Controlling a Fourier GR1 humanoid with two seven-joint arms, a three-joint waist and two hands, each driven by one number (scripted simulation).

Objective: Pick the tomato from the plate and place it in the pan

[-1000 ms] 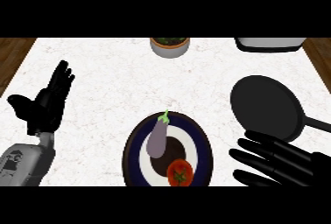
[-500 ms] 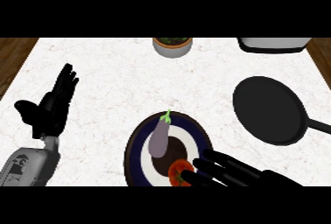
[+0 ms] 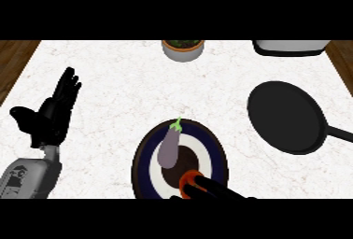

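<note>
Bottom centre: right hand [image 3: 210, 187] draped over the tomato [image 3: 187, 181], fingers across its top, closure impossible to tell. Tomato near the middle of the plate [image 3: 141, 154], just below the eggplant [image 3: 169, 147]. Probably light, smooth, soft-skinned, prone to rolling; best cupped around its widest part. Centre left: left hand [image 3: 52, 116] resting, fingers straight. Right, well apart: black pan [image 3: 286, 116]. Top edge: potted plant [image 3: 183, 48].
</note>
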